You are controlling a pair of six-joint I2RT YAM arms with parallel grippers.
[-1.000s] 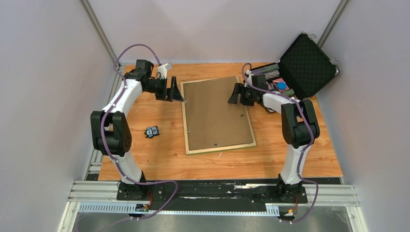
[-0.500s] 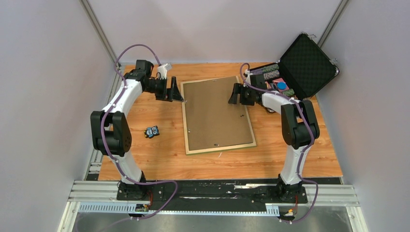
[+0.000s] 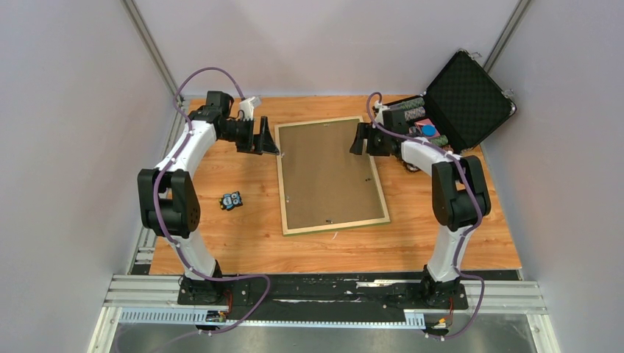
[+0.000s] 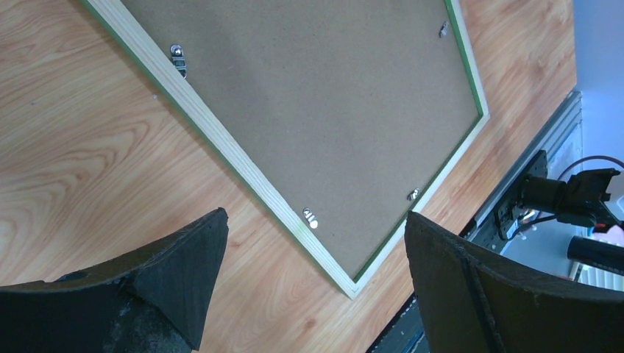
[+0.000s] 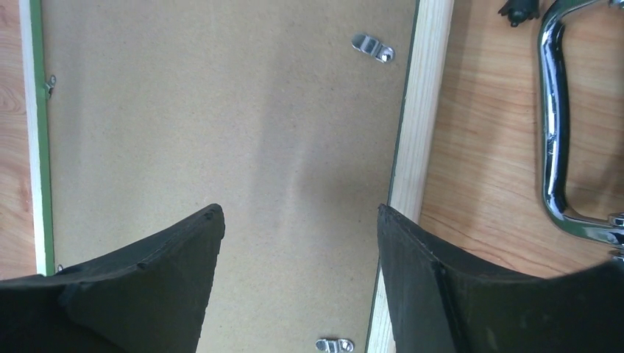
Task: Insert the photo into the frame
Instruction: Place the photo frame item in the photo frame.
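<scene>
The frame [image 3: 280,184] lies face down mid-table, pale wood back up, with a plain brown backing board [image 3: 327,173] filling it. The photo is hidden. My left gripper [image 3: 265,140] hangs open beside the frame's far left corner. In the left wrist view the rail [image 4: 243,165] and board [image 4: 316,95] run under the open left gripper [image 4: 315,215], which holds nothing. My right gripper [image 3: 358,140] stands open above the frame's right rail near the far corner. In the right wrist view the right gripper [image 5: 299,209] straddles board [image 5: 221,110] and rail [image 5: 423,110], with nothing between the fingers.
An open black case [image 3: 456,103] with several items stands at the far right, its chrome handle [image 5: 550,132] close to the frame's right rail. A small black-and-blue object [image 3: 232,200] lies left of the frame. Metal turn clips [image 5: 372,47] sit on the board.
My right gripper has shifted slightly toward the far edge, over the frame's right rail. The left arm and the frame have not moved.
</scene>
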